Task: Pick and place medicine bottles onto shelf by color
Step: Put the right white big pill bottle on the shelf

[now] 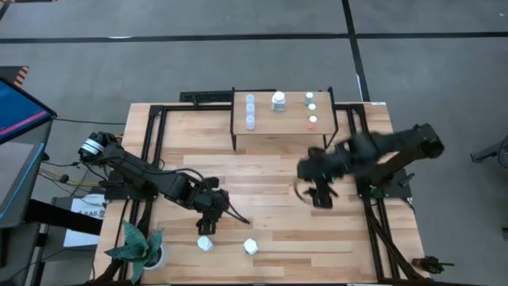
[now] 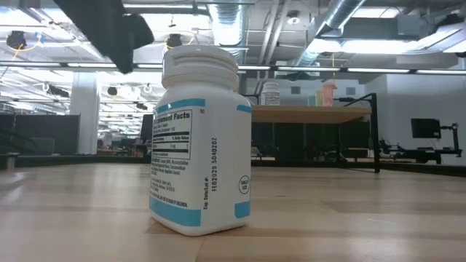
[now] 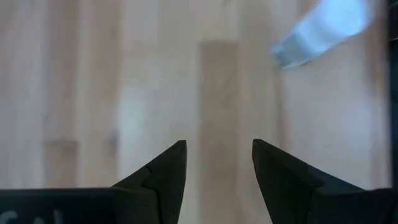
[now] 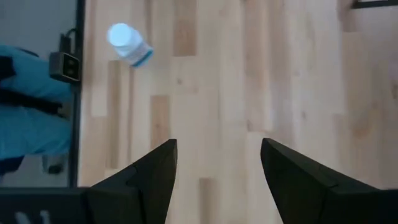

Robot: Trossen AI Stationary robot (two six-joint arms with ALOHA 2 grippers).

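The shelf (image 1: 278,131) stands at the table's far edge. On it are three pale-blue-capped bottles (image 1: 250,111), one white bottle (image 1: 279,101) and three small bottles with green, whitish and orange caps (image 1: 310,109). Two white bottles (image 1: 205,244) (image 1: 251,247) stand upright on the table near its front edge; one fills the low view (image 2: 200,145). My left gripper (image 1: 209,222) (image 3: 219,155) is open and empty above the table, just beyond the left white bottle (image 3: 320,31). My right gripper (image 1: 320,197) (image 4: 219,149) is open and empty over mid-table, right of centre.
A potted plant (image 1: 139,246) stands at the table's near left corner. Black frame rails (image 1: 151,151) (image 1: 373,214) run along the left and right sides. The shelf's black legs (image 2: 376,138) rise at the far side. Bare wood lies between the two grippers.
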